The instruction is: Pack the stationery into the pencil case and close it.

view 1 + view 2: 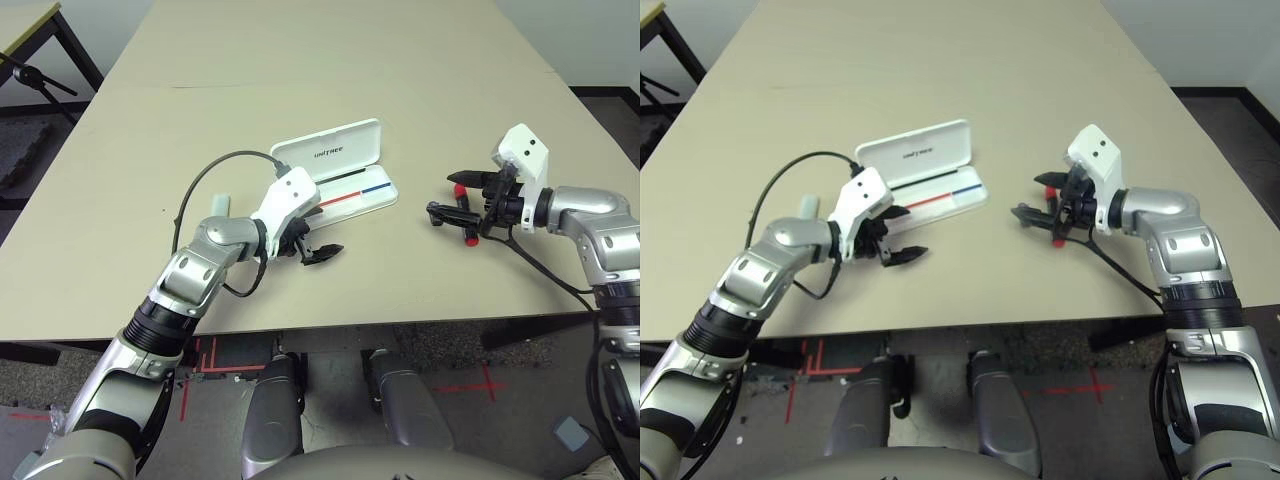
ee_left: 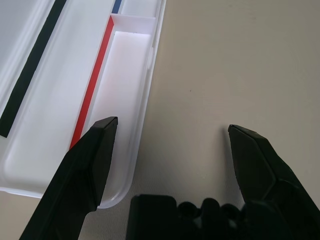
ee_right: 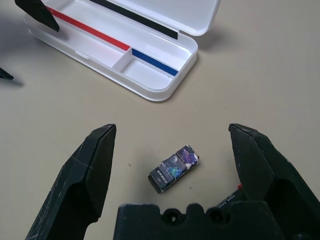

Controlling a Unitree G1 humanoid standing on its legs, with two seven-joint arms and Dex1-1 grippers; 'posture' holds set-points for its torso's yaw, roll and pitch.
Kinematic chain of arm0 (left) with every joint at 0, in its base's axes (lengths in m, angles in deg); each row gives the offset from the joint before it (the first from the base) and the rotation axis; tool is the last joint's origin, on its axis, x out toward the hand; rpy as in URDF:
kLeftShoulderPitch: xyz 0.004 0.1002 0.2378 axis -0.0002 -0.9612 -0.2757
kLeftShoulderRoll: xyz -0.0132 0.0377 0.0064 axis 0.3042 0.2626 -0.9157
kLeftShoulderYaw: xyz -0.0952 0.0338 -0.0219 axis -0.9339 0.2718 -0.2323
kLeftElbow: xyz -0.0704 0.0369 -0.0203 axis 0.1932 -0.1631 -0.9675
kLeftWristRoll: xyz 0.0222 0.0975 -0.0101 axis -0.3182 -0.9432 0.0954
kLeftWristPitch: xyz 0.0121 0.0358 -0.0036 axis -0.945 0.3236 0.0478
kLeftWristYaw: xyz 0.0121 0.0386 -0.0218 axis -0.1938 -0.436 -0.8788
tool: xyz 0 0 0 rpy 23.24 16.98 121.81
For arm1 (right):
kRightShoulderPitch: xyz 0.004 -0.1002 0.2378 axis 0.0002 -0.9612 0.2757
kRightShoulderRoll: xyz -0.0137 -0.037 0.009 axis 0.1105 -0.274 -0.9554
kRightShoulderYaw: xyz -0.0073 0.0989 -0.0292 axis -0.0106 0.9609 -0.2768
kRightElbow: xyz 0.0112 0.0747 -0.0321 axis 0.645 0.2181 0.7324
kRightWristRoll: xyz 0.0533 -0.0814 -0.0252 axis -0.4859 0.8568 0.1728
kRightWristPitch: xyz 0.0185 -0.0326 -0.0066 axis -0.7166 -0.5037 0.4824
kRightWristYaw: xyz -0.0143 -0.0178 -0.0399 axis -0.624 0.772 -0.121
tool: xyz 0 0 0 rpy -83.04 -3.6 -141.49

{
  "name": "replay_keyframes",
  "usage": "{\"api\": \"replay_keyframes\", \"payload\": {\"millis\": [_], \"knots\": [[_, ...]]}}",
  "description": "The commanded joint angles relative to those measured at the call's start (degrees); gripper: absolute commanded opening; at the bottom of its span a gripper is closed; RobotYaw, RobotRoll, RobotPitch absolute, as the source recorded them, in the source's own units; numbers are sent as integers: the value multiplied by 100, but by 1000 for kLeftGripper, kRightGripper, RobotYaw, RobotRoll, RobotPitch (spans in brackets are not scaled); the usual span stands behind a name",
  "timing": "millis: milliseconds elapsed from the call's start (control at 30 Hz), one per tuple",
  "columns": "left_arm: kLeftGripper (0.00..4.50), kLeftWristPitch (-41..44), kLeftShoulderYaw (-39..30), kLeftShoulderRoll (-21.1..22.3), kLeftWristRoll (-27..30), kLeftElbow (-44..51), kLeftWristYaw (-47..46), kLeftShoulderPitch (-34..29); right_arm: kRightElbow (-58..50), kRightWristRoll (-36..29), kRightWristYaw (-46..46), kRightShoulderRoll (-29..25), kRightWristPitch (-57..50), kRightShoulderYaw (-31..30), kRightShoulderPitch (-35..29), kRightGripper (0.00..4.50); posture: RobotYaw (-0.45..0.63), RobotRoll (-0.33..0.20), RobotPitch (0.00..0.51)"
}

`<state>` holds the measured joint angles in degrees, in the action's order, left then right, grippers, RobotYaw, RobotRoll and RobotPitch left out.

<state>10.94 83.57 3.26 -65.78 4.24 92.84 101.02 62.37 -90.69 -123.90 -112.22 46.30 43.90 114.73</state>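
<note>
Table of pale beige carries, from left to right, a light green-and-white bar partly hidden behind the left forearm, then the white pencil case lying open near the middle, its long axis slanting up to the right, lid with dark lettering on the far side and red and blue lines in the tray. Left gripper hangs with fingers spread wide and holding nothing, just at the tray's near left corner, forearm reaching in from the lower left and angled downward. Right gripper, also wide and empty, points leftward over a small dark grey piece and beside the red marker.
</note>
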Motion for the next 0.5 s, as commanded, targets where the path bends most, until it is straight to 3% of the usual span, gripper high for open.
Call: {"api": "replay_keyframes", "payload": {"millis": [33,300,500], "knots": [[4468,-63,66,8,-110,-138,88,52,-104,-13,31,17,-39,-84,-40,4500,-169,0,178],[4468,55,-16,-124,16,-207,262,90,-132,-85,141,57,-52,12,-60,4500,-177,0,176],[2363,32,-40,-142,21,-266,349,105,-240,-350,150,88,-222,191,-96,4500,-182,0,172]]}}
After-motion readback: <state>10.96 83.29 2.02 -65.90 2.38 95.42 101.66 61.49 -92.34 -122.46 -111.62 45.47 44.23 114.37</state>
